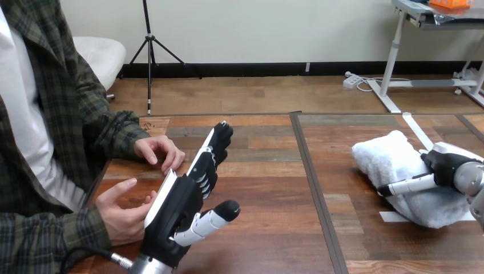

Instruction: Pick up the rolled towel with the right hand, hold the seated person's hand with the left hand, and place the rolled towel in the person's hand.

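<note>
Wooden planks in several browns, with visible grain, make the table (268,228), and a thin dark seam (311,171) runs over it from the far edge toward the near edge, a little right of the middle. At the left side sits a person, with both hands over the table. The left hand (182,200) of the robot is the biggest machine part: it rises from a silver forearm at the bottom edge and stands on its side, its fingers straight and close together, pointing away and to the right, while the thumb sticks out alone to the right. A flat white shell covers its back, and the rest is mostly black, with a largely white thumb. The rolled towel (388,157) lies on the table at the right, well apart from the person; it is white, thick and fluffy, a soft roll with rounded ends. The person's nearer hand (122,220) is open with the palm up, just beside the white shell of the left hand, perhaps touching it. The person's farther hand (160,151) rests palm down on the planks, near the tips of the left hand. The right hand (448,165) lies against the right part of the towel and touches it; whether it grips, I cannot tell. A short white tape strip (394,217) is on the table, just at the towel's near side.
</note>
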